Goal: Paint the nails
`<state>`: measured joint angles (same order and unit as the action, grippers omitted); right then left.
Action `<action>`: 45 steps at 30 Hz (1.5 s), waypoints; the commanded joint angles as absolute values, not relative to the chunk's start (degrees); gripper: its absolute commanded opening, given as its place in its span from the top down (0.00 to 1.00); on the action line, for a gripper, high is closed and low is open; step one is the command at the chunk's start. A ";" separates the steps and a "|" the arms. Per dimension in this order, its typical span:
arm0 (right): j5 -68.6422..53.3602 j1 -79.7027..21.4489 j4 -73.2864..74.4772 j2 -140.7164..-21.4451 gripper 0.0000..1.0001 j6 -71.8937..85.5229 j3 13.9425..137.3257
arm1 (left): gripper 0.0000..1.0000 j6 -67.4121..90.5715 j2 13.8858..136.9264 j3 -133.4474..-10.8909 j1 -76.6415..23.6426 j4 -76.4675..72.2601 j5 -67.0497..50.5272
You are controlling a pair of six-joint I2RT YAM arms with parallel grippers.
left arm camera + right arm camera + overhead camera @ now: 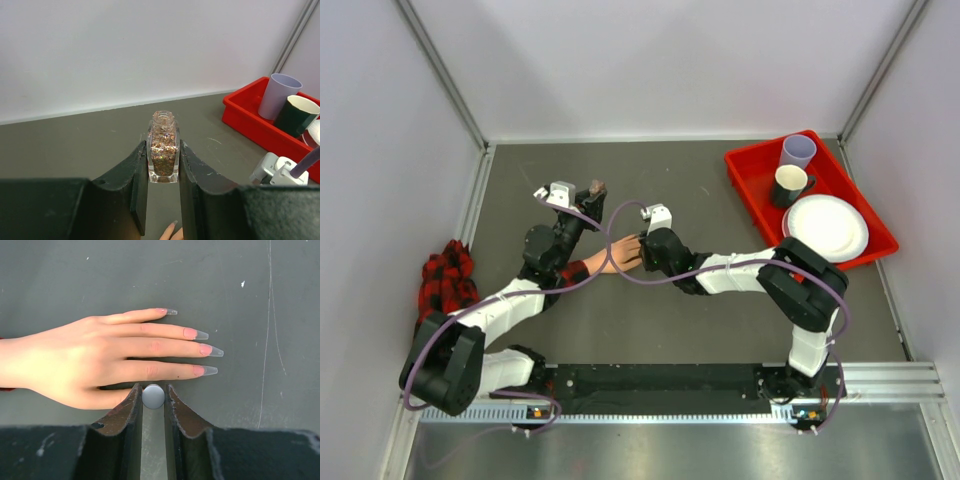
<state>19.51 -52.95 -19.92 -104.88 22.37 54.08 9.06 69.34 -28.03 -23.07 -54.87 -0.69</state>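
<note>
The peach mannequin hand (95,355) lies flat on the grey table, fingers pointing right; its long nails (209,350) are pink with clear tips. In the top view the hand (620,258) lies at mid-table, with a plaid sleeve (576,271). My right gripper (153,396) is shut on the round grey brush cap (153,396) right over the thumb side of the hand; the brush below is hidden. My left gripper (163,162) is shut on the uncapped glitter polish bottle (163,147), held upright above the table, behind the hand (170,231). The bottle also shows in the top view (597,187).
A red tray (748,178) at the back right holds a lilac cup (798,151), a dark cup (788,185) and a white plate (826,227). A bundle of plaid cloth (445,275) lies at the left edge. White walls enclose the table.
</note>
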 commanded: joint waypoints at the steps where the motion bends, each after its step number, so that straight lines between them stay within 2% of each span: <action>1: 21.00 -52.38 -21.18 -103.36 1.00 23.12 54.14 | 1.00 9.58 68.03 -28.13 -22.76 -57.48 -1.76; 45: 22.41 -51.85 -20.83 -102.83 1.00 23.82 53.53 | 1.00 9.49 67.85 -28.13 -22.76 -57.22 -1.85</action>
<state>20.99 -52.29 -19.88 -104.88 23.18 54.00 9.08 69.34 -28.03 -23.00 -54.87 -0.86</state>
